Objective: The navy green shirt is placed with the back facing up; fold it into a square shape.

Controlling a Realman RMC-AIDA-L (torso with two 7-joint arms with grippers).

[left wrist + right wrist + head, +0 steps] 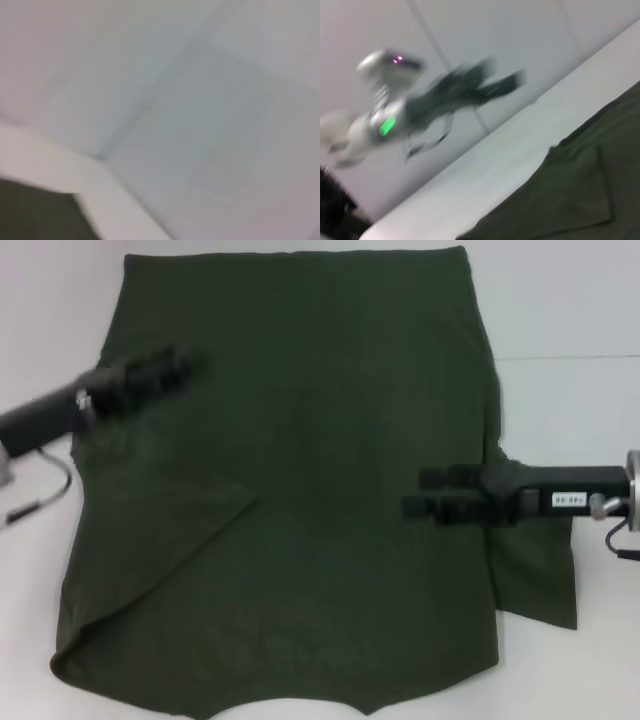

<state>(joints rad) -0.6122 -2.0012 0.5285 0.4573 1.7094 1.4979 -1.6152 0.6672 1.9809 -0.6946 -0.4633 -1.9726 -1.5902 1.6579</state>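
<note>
The navy green shirt (300, 490) lies spread across the white table (580, 310), its collar end towards me. Its left sleeve is folded in over the body, with the fold edge running diagonally. The right sleeve (540, 580) still sticks out flat. My left gripper (185, 368) hovers over the shirt's far left part. In the right wrist view it (502, 72) shows two fingers spread with nothing between them. My right gripper (420, 493) reaches in over the shirt's right side, open and holding nothing. A shirt corner (30, 215) shows in the left wrist view.
Bare white table (470, 170) surrounds the shirt (570, 200) on the left, right and far sides. Cables hang from both wrists near the table's side edges. Pale wall panels stand behind the table.
</note>
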